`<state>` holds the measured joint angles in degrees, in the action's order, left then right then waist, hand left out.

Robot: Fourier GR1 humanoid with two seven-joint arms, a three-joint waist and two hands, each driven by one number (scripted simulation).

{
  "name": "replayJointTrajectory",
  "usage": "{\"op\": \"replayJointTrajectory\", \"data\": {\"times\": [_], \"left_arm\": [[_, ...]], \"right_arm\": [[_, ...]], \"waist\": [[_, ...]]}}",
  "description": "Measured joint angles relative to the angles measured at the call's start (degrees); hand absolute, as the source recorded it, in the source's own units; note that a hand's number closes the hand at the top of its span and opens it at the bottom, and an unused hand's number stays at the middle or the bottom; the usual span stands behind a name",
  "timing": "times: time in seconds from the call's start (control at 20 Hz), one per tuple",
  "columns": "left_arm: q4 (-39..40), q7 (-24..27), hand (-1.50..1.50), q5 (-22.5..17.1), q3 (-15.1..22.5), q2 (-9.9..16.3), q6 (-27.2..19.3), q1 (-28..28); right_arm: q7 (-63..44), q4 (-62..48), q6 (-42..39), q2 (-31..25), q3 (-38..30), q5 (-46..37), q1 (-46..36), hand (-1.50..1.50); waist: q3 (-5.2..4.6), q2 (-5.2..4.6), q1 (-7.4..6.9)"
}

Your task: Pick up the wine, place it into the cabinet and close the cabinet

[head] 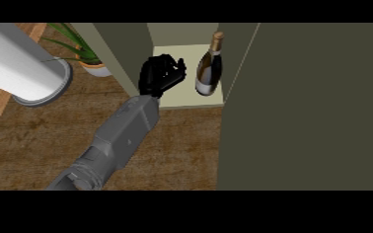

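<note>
A dark glass wine bottle [208,69] with a gold-foiled neck and a pale label is seen standing upright on the pale shelf [191,101] inside the olive-green cabinet [306,108]. Its long axis is vertical, with the neck pointed up and toward the back of the cabinet and the base set on the shelf near the right inner wall. The bottle is not held by anything.

Only one grey forearm is shown, brought in from the lower left edge and stretched diagonally up toward the cabinet opening; which arm it is cannot be settled with certainty from its position, though it is taken here as the left. Its black left hand [161,75] is placed inside the opening, just beside the bottle on its left and apart from it. The fingers are curled inward, nothing being gripped.

The cabinet's door [291,128] is seen swung open at the right. On the brown wooden tabletop [44,138] to the left, a white cylinder [29,74] is set, and behind it a green potted plant [84,54] is placed.
</note>
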<state>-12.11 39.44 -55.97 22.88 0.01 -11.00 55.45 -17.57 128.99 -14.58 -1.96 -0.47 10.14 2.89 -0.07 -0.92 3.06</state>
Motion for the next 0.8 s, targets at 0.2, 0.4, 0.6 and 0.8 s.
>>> {"op": "replayJointTrajectory", "data": {"times": [0.2,0.4,0.6,0.8], "left_arm": [[1.8,2.9,1.5,-0.6,-1.7,0.0,0.3,0.4],[2.5,5.7,-1.5,-0.2,-2.4,-0.1,0.8,0.7],[1.9,7.1,-1.5,0.6,-2.1,-0.1,1.5,0.5],[1.0,9.0,-1.5,1.7,-1.7,-0.1,2.9,0.2]], "right_arm": [[0.2,-0.4,-0.4,-0.6,-1.0,1.1,-0.2,-1.5],[-0.1,0.3,-0.3,-0.7,-0.9,0.6,0.0,-1.5],[-0.8,1.6,0.1,-0.4,-0.4,0.1,0.8,-1.5],[0.2,1.1,-0.3,-0.5,-0.6,-0.3,1.2,-1.5]], "waist": [[0.0,-0.11,0.24],[-0.18,-0.28,0.21],[-0.45,-0.44,-0.02],[-0.59,-0.56,-0.32]]}}
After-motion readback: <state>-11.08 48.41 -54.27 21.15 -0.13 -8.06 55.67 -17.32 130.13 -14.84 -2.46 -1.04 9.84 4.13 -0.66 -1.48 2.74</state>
